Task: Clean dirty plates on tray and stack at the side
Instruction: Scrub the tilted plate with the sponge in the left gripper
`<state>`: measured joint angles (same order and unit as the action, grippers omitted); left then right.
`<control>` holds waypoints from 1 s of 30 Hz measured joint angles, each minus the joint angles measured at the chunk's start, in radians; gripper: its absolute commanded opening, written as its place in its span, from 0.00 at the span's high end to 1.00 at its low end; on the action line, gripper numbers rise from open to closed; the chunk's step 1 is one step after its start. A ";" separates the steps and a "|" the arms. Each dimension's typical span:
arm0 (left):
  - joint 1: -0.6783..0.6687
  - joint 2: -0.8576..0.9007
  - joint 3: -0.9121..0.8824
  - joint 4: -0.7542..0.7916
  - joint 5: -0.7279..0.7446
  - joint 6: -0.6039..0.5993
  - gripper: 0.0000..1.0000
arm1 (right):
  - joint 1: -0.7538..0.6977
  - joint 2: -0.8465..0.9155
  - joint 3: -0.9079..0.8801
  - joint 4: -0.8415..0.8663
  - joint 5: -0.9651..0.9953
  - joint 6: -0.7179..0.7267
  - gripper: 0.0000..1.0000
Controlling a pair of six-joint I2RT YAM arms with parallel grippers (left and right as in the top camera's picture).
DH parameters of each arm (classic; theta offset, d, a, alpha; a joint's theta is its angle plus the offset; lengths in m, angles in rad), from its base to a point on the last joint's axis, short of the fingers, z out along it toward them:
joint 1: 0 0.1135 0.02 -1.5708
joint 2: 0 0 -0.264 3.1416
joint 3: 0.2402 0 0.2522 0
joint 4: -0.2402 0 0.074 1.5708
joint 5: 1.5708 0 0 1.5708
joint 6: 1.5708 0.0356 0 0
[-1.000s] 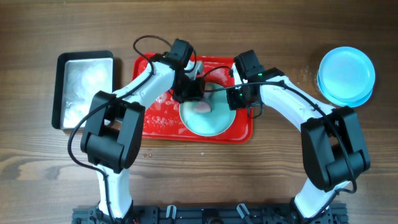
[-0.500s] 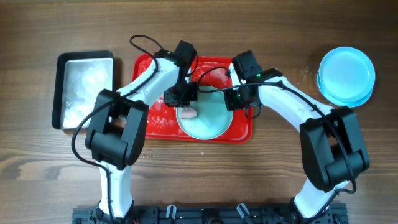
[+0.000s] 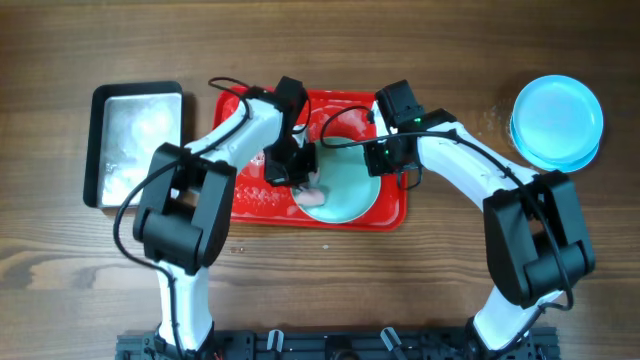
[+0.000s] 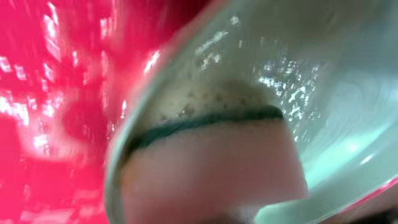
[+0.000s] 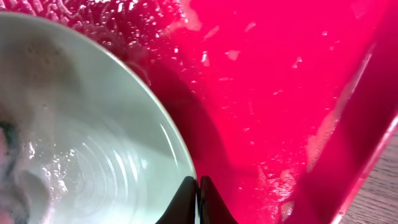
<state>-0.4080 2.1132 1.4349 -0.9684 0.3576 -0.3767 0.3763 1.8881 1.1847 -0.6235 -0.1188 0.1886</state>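
Note:
One pale blue plate [image 3: 345, 185] lies wet on the red tray [image 3: 392, 210]. My left gripper [image 3: 303, 178] is shut on a pink sponge [image 3: 313, 196] with a dark green layer and presses it on the plate's front left edge. In the left wrist view the sponge [image 4: 211, 171] fills the bottom, on the foamy plate [image 4: 323, 93], beside the tray [image 4: 50, 93]. My right gripper [image 3: 379, 160] is shut on the plate's right rim. In the right wrist view its fingers [image 5: 198, 200] pinch the rim of the plate [image 5: 81, 137] over the wet tray [image 5: 280, 93].
A stack of light-blue plates [image 3: 556, 122] stands on the table at the far right. An empty black-rimmed silver pan [image 3: 138, 145] sits left of the tray. Soap suds cover the tray's left part [image 3: 255, 195].
My left gripper has swept the sponge from the plate's middle to its left, then toward the front left edge. The right gripper has kept its hold on the rim.

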 measured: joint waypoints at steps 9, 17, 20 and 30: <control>-0.124 -0.042 -0.062 0.383 -0.440 -0.244 0.96 | -0.018 0.003 0.002 0.008 0.041 0.011 0.96; -0.163 -0.108 -0.114 0.373 -0.569 -0.266 0.96 | -0.008 0.005 0.003 0.011 0.013 0.015 0.96; -0.151 -0.215 -0.149 0.352 -0.639 -0.266 0.96 | -0.004 0.006 0.003 0.010 0.007 0.015 0.96; -0.139 -0.306 -0.153 0.366 -0.543 -0.181 0.96 | -0.004 0.006 0.003 0.009 0.007 0.014 0.96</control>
<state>-0.5472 1.8076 1.2823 -0.6022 -0.1856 -0.5575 0.3725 1.8946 1.1881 -0.6144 -0.1116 0.2031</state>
